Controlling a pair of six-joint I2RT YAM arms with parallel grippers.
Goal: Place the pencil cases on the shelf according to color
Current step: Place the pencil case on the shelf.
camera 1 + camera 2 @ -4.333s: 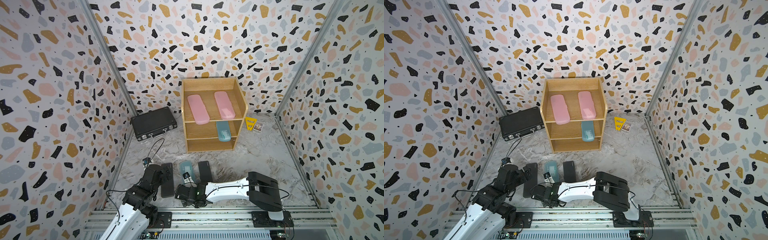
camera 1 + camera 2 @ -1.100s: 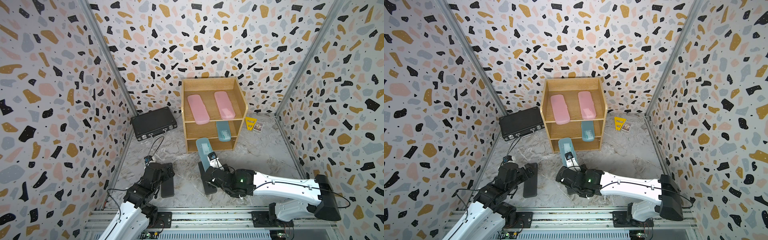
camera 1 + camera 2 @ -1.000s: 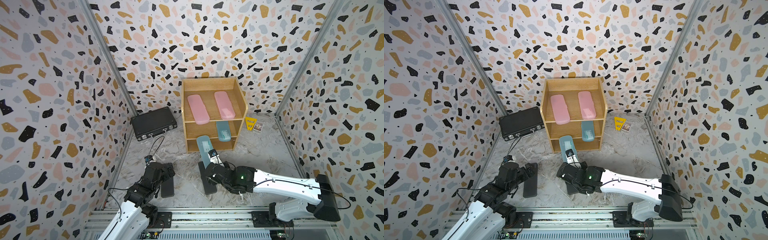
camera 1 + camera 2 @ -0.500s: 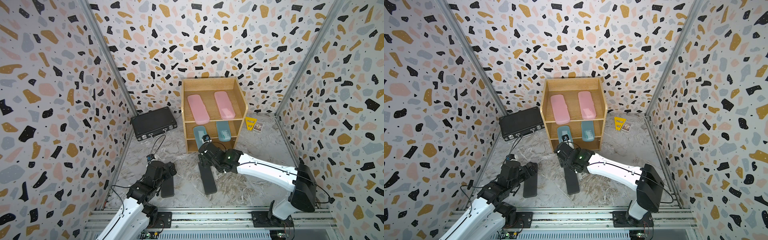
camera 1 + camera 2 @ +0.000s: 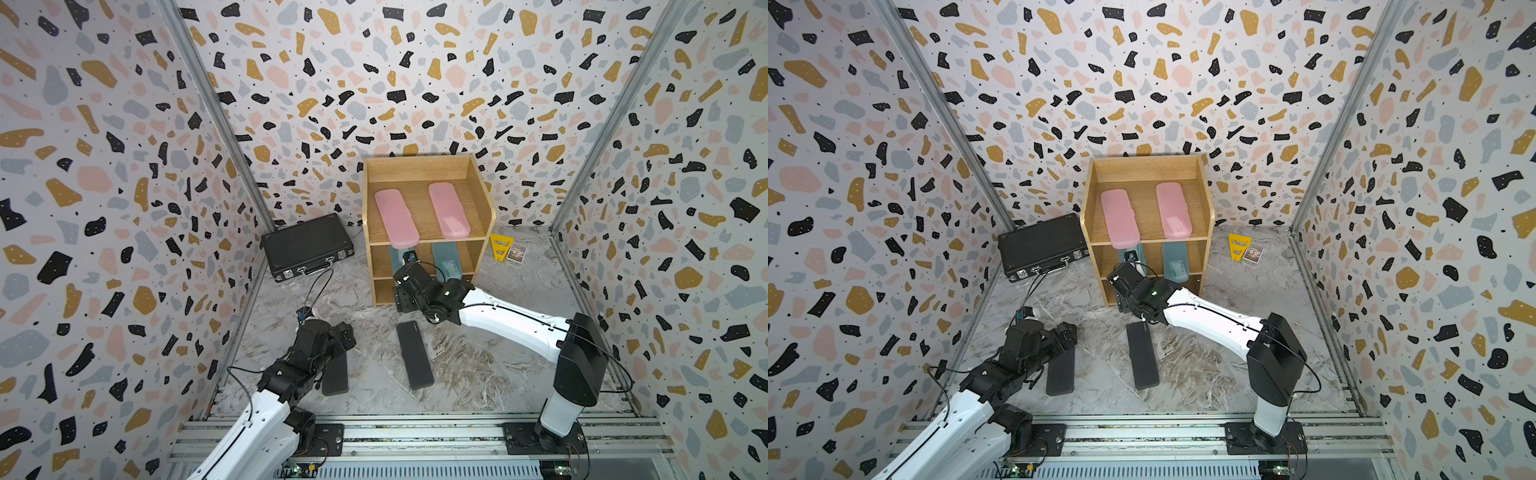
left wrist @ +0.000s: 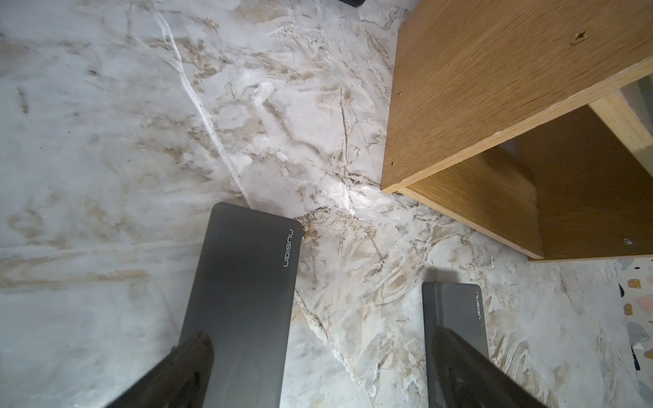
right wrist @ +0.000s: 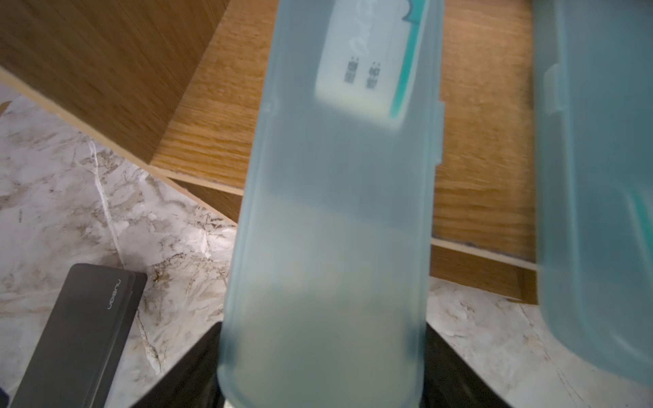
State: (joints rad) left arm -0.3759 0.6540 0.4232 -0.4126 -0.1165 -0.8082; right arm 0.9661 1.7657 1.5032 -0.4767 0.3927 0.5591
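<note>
Top views / right tool: my right gripper (image 5: 409,270) pinches the near end of the held teal case (image 5: 400,254) at the open front of the shelf (image 5: 484,199), in the left half of the middle tier.
Top views / long axis: the case runs front to back, pointing straight away from my jaws into the tier. It lies parallel to the second teal case (image 5: 446,262) on the right half.
Top views / top tier: the pink cases (image 5: 397,218) lie here, two side by side.
Top views / left tool: my left gripper (image 5: 338,332) hovers over the left black case (image 5: 336,376). The centre black case (image 5: 414,354) lies on the floor near my right forearm.
Left wrist / jaws: spread wide, holding nothing, with the end of the left black case (image 6: 243,300) ahead of them.
Left wrist / room: bare floor separates that case from the shelf corner (image 6: 494,88).
Right wrist / grip: dark fingers (image 7: 198,367) flank the held teal case (image 7: 335,212).
Right wrist / clearance: bare board shows on both sides of it. It is apart from the second teal case (image 7: 600,176), and the shelf's left wall is near.
Right wrist / contact: I cannot tell whether the case rests on the board.
Judgement / next move: I should push straight along the axis without yaw, then release.
</note>
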